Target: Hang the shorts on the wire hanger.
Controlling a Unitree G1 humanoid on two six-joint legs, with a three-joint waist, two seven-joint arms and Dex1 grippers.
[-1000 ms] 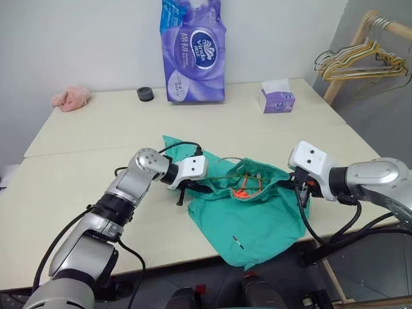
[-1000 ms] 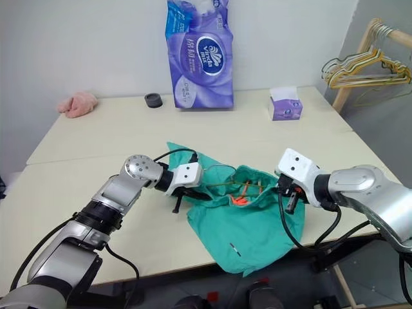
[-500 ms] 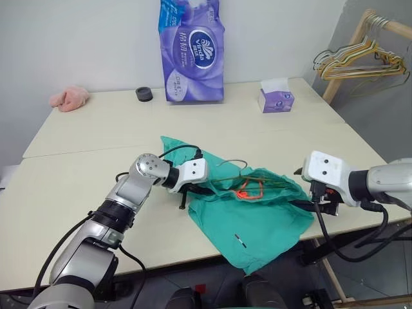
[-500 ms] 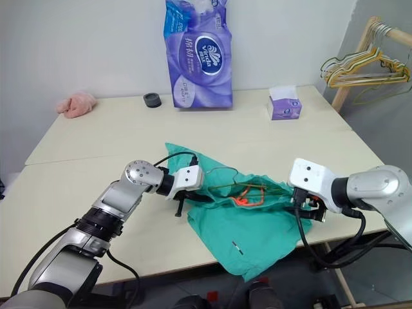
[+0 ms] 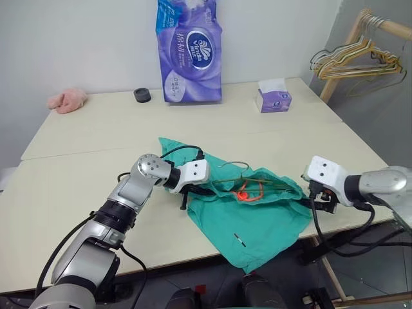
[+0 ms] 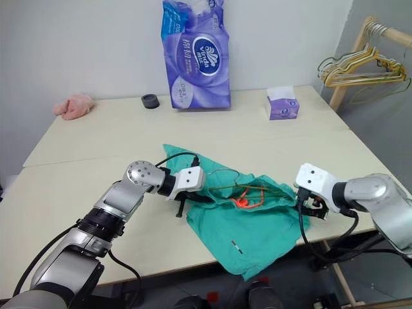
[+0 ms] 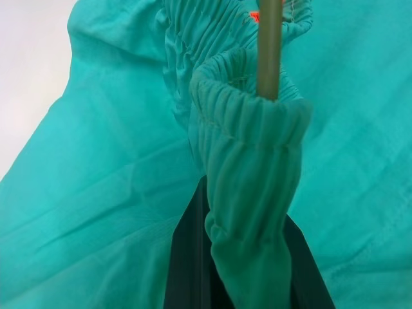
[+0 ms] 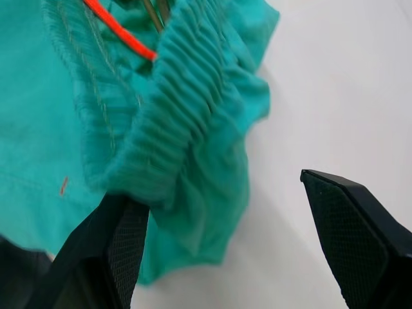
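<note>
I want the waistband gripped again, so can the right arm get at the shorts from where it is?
Probably yes: the right end effector is open beside the shorts, the waistband edge just off one finger, nothing between.

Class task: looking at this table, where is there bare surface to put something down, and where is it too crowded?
Bare patches: the table between the pink cloth and the left arm, and the strip between the tissue box and the shorts. Crowded: the front middle, where the shorts, wire hanger, left pincer and right pincer sit together. The purple pack and black ring line the back.
</note>
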